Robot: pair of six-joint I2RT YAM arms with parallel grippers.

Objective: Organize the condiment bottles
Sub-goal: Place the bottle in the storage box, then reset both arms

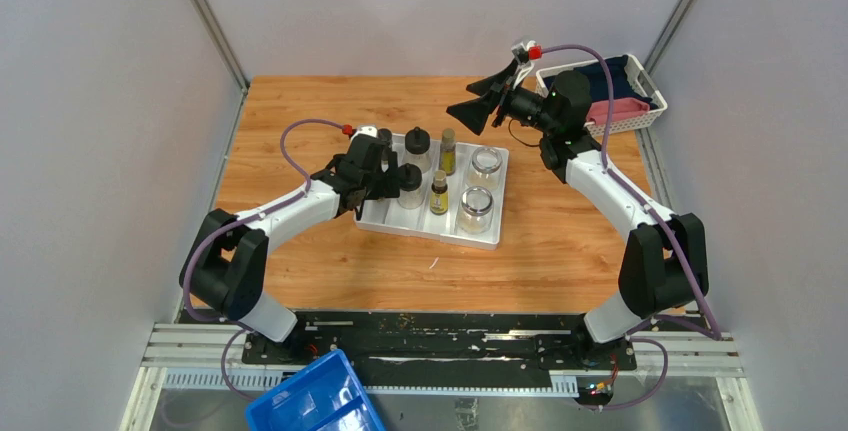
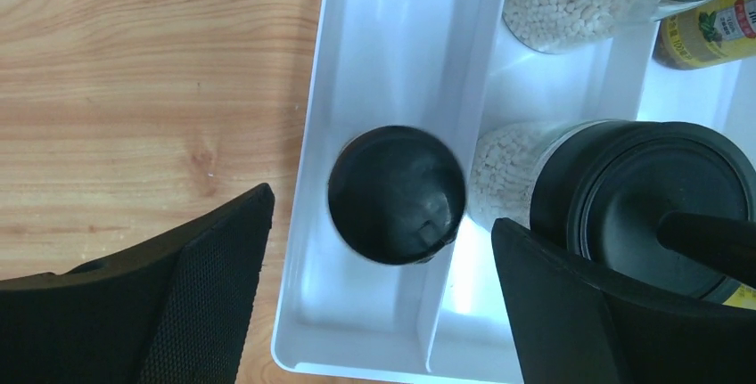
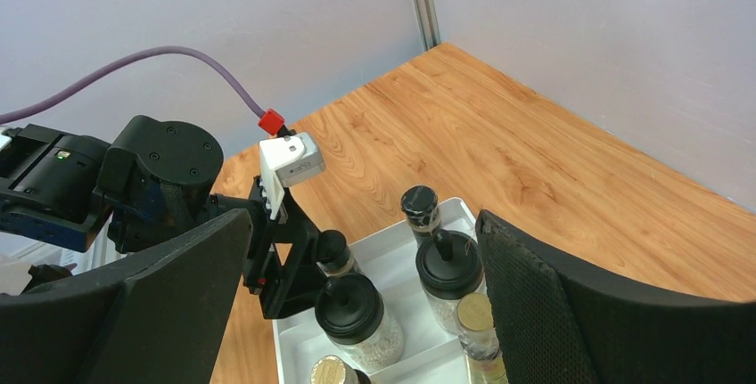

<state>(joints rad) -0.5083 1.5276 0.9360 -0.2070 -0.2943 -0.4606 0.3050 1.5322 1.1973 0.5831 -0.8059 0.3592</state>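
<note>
Two gaping claws: left claw [image 2: 382, 224] low over tray [image 2: 374, 54], right claw [image 1: 483, 98] held high.

Wooden tabletop [image 1: 300, 121] carries a white divided tray [image 1: 380, 213] near centre and a white mesh basket [image 1: 628, 123] at the far right corner, possibly overhanging the edge.

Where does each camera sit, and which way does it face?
Top external: above and behind the arms, looking down on the table; both arms show.
Left wrist: on the left arm, looking straight down into the white tray at a black-capped shaker; left gripper frames it.
Right wrist: on the raised right arm, looking down toward the tray; right gripper frames it.
Shared: both wrist views show the tray's black-lidded jars.
</note>
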